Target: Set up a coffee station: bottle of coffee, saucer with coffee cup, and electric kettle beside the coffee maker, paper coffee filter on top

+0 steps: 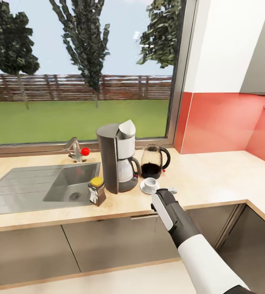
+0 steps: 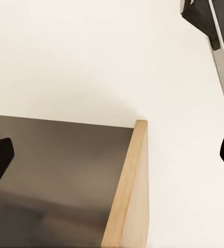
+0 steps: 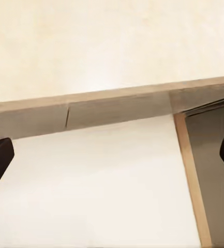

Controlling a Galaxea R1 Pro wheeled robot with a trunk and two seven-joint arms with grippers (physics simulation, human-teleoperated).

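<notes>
Right gripper (image 3: 112, 155) fingers are sitting wide apart above the countertop (image 1: 214, 179) edge. Left gripper (image 2: 112, 155) is gaping too. Maker (image 1: 117, 161) is standing by the sink (image 1: 38, 183), jar (image 1: 96, 191) left, cup (image 1: 150, 183) on saucer (image 1: 143, 189), kettle (image 1: 153, 161) behind. Its filter is easy to make out.

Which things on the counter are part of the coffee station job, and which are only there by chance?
Part of the job:
coffee maker
paper filter on its top
bottle of coffee
electric kettle
coffee cup on the saucer
kitchen countertop

Only there:
sink
tap
</notes>
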